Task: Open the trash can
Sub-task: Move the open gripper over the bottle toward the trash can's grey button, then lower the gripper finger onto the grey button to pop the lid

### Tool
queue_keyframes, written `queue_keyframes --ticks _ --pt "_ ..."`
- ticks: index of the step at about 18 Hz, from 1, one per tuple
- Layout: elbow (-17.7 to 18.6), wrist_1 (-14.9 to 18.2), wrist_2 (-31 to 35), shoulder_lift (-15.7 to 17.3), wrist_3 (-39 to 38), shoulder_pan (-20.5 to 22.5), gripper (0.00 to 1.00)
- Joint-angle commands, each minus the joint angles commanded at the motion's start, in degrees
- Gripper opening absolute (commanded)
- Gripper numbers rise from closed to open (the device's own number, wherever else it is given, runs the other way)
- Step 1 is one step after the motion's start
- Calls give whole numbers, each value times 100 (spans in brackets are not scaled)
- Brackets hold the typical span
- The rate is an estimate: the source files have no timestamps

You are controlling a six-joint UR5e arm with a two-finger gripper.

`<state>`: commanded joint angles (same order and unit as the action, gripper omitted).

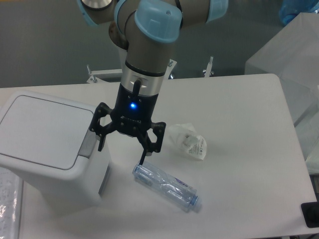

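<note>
One boxy white trash can (pixel 47 144), seemingly smooth plastic; tool (pixel 124 147) splayed.

A white table (pixel 239 99) with rounded corners is seen filling most of the view. Behind it a dark grey wall (pixel 45 45) is shown. At the right, a pale translucent sheet (pixel 291 55) is draped over something boxy, and a blue object (pixel 299 10) is cut off at the top corner.
</note>
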<state>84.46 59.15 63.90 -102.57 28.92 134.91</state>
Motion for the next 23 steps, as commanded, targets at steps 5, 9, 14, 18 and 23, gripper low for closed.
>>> queue_keyframes --ticks 5,9,14,18,23 --pt "9 0 0 -35 -9 -53 100" --pt "158 0 0 9 -9 -62 100" --pt "185 0 0 44 -18 -105 100" --pt "185 -9 0 44 -18 -97 100" --pt "176 -35 26 18 -210 -106 100"
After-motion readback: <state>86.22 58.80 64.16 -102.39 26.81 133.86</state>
